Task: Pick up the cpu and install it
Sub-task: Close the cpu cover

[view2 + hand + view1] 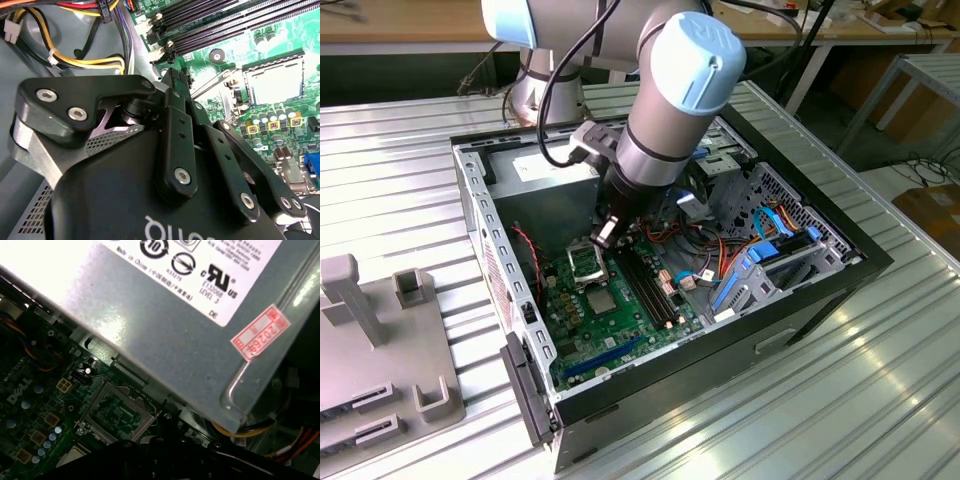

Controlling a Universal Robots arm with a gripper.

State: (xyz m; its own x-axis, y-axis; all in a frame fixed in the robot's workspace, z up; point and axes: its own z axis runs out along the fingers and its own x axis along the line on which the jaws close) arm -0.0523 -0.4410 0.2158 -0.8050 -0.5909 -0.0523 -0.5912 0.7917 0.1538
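The cpu [601, 300] is a pale silvery-grey square lying flat in the socket on the green motherboard [620, 335]; it is seen again in the second wrist view [274, 82]. Just behind it the socket's hinged metal cover [585, 262] stands flipped open, and the first wrist view looks down through this cover [117, 410]. My gripper [605, 233] hangs above the open cover, a short way behind the cpu and apart from it. Its black linkage body [175, 165] hides its tips in the second wrist view.
The grey power supply box [165, 315] sits close behind the gripper. Black memory slots [645, 285] run beside the socket on the exterior view's right. Coloured cables [705, 250] and a blue drive bracket [760, 265] lie further right. The case wall [480, 230] rises on the left.
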